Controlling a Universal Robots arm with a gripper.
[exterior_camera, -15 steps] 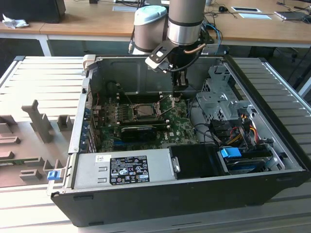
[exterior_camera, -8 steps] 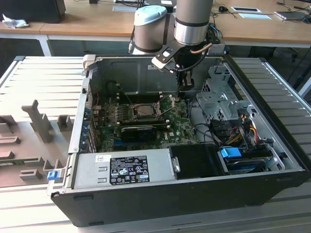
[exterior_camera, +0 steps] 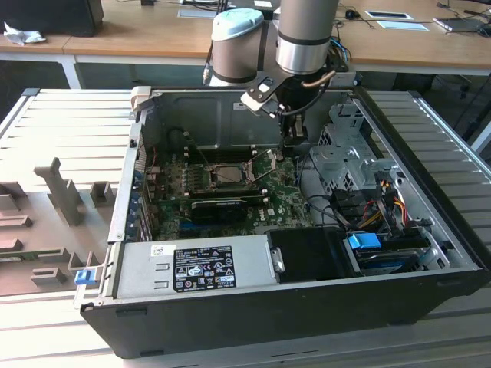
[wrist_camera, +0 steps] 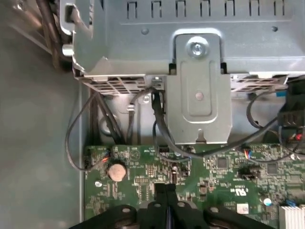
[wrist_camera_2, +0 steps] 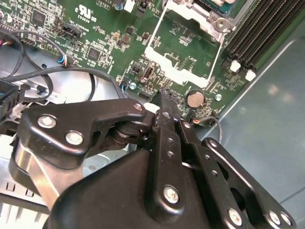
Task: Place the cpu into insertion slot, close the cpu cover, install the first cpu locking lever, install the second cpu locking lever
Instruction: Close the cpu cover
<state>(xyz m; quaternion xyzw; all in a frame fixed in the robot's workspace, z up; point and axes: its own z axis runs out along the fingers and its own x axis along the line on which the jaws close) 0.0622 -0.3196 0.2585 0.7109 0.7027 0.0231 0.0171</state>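
My gripper (exterior_camera: pixel 291 144) hangs inside the open computer case, over the green board just to the exterior view's right of the insertion slot (exterior_camera: pixel 228 175). Its black fingers are pressed together, shut, with nothing between them, in both wrist views (wrist_camera_2: pixel 164 94) (wrist_camera: pixel 165 188). The cpu cover (wrist_camera_2: pixel 183 52), a thin silver frame with a square window, stands swung open away from the slot, between the slot and my fingertips; it also stands raised in the exterior view (exterior_camera: pixel 261 162). The slot's centre looks dark grey, and the cpu sits in it.
A long black expansion card (exterior_camera: pixel 222 207) lies in front of the slot. A power supply (exterior_camera: pixel 192 264) fills the case's front, and a metal drive cage (exterior_camera: pixel 345 149) and cables (exterior_camera: pixel 376 207) sit at the right. A coin battery (wrist_camera_2: pixel 194 98) and loose wires (wrist_camera: pixel 157 124) lie close to my fingertips.
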